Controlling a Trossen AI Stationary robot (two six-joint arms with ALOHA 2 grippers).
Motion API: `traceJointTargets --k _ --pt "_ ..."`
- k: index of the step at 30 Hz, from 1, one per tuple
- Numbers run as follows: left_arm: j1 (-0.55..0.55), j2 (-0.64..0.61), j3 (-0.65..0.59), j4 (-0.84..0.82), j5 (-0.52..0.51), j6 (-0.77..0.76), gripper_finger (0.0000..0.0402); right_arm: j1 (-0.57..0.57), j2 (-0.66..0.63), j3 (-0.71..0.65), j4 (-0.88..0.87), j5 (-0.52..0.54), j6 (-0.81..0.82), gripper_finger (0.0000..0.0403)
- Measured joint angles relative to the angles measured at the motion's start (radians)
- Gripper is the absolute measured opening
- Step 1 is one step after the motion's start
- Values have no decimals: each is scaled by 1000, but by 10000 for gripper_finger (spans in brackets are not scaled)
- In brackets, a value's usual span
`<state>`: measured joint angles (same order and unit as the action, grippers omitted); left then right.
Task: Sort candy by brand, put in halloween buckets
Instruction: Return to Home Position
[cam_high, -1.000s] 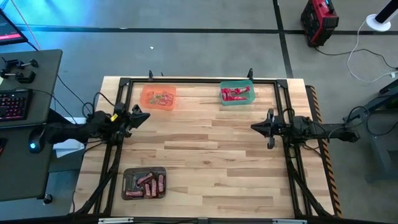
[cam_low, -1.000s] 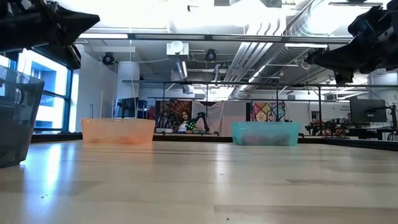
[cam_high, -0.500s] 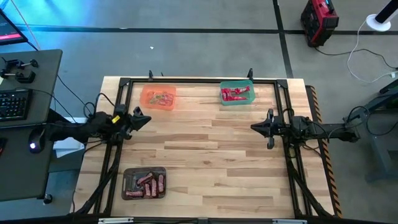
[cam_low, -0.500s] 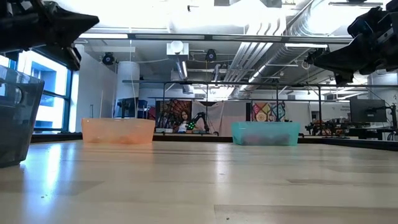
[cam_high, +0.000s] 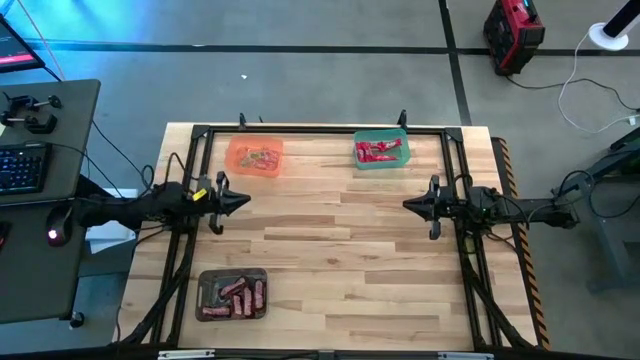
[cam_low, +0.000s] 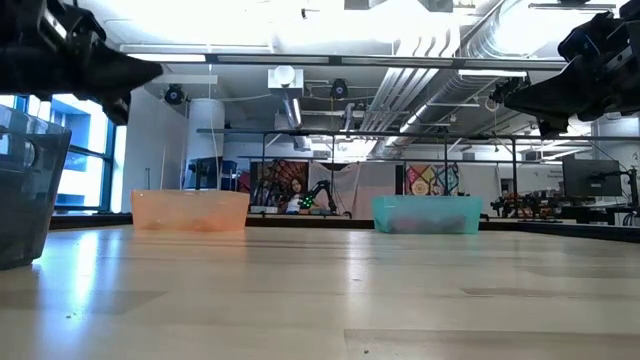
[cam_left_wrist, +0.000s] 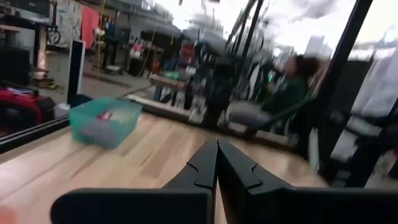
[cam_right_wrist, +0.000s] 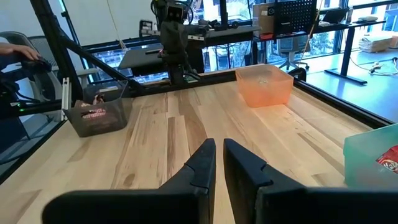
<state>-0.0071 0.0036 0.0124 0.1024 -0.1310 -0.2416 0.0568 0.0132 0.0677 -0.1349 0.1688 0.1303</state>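
High view: we find the candy sorted into three shallow rectangular plastic tubs on the pale wooden table (cam_high: 340, 250). Bright red wrapped sweets (cam_high: 378, 152) fill the green tub (cam_high: 382, 165) at upper centre-right. Small pale gummies (cam_high: 258, 156) lie in the translucent orange tub (cam_high: 255, 173) at upper centre-left. Dark brown and reddish bars (cam_high: 237, 298) rest in the dark grey tub (cam_high: 232, 273) at lower left. The left gripper (cam_high: 243, 201) hangs at left of centre, just below the orange tub, with its fingers pressed together on nothing. The right gripper (cam_high: 408, 205) hangs at right of centre, below the green tub. We see a sliver of gap between its fingers, which hold nothing. The two point toward each other, well apart.
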Motion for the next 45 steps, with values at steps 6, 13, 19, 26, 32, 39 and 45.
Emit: traceJointTargets --k 6,13,19,26,32,39,45 --pt "-1 0 0 -75 9 46 1 0 0 -1 0 0 0 25" --pt "-7 23 0 -77 10 53 1 0 0 -1 0 0 0 25" --pt "-7 26 0 -77 10 53 1 0 0 -1 0 0 0 25" --pt "-7 26 0 -76 10 53 1 0 1 -1 0 0 0 25" --pt "-7 26 0 -75 10 53 1 0 1 -1 0 0 0 25" --pt "-7 26 0 -75 9 53 1 0 1 -1 0 0 0 25" --pt "-7 26 0 -75 9 53 1 0 1 -1 0 0 0 25"
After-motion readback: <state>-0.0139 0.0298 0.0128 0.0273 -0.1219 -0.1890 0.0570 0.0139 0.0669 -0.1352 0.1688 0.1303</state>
